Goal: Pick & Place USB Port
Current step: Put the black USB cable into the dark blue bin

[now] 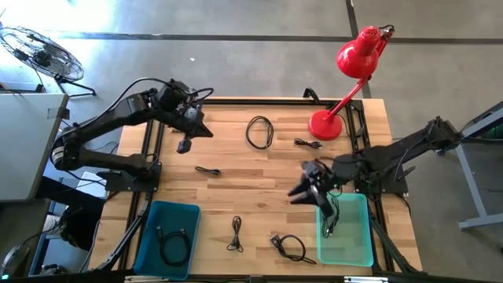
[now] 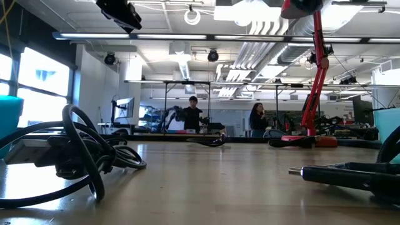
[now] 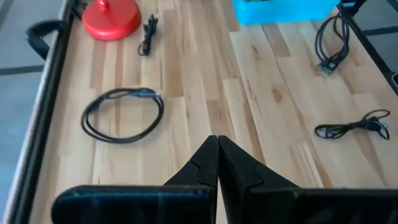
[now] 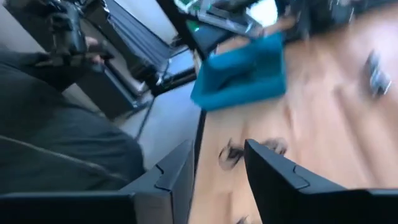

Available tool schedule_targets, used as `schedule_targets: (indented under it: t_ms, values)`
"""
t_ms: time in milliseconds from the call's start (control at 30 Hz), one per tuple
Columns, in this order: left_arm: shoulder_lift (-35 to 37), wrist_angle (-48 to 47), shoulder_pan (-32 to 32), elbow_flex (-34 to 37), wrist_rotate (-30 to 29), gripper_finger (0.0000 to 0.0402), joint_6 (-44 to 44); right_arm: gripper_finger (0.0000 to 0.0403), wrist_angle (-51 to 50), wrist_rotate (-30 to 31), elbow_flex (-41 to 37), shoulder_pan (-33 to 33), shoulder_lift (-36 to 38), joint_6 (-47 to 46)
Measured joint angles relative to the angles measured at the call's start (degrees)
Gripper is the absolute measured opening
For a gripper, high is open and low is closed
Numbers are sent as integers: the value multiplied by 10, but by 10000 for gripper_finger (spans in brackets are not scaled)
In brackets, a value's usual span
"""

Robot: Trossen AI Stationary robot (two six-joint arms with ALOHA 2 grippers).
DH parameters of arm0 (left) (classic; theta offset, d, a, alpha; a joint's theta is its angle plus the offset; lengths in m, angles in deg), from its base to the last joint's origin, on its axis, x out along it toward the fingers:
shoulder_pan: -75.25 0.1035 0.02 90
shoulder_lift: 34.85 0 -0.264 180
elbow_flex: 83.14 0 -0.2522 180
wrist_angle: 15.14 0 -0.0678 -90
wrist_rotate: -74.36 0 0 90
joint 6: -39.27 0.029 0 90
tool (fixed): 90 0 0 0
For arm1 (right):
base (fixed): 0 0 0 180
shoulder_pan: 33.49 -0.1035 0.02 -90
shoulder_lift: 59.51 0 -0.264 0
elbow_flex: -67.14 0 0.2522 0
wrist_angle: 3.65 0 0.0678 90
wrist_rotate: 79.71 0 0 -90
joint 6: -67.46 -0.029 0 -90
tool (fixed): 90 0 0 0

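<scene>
Several black USB cables lie on the wooden table: a coiled one [image 1: 259,131] at the far middle, which also shows in the left wrist view [image 3: 121,115], a short one [image 1: 207,170] left of centre, and two [image 1: 236,233] [image 1: 288,246] near the front edge. My left gripper [image 1: 185,145] hangs shut and empty above the far left of the table; its fingertips meet in the left wrist view [image 3: 217,142]. My right gripper [image 1: 309,189] is open and empty beside the green bin's [image 1: 363,255] far left corner; the right wrist view [image 4: 214,165] shows the gap between its fingers.
A blue bin [image 1: 153,216] at the front left holds a cable [image 1: 174,244]. The green bin holds another cable [image 1: 330,216]. A red desk lamp [image 1: 326,124] stands at the far right with a short cable [image 1: 308,143] beside its base. People stand far behind the table [image 2: 190,112].
</scene>
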Motion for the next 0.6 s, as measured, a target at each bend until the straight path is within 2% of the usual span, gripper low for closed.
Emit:
schedule_targets:
  t_ms: [67,233,400,500,600]
  values:
    - [-1,0,0,8,2,1,0,128,-77,6,77,9,-17,43]
    - [-1,-2,0,22,19,1,2,122,-322,65,296,8,-92,132]
    - [-1,-13,0,30,38,1,30,121,-576,107,508,-3,-199,127]
    - [-1,-21,0,36,40,1,45,121,-680,120,605,-11,-265,113]
    - [-1,-22,0,42,42,1,61,121,-736,113,671,-18,-321,101]
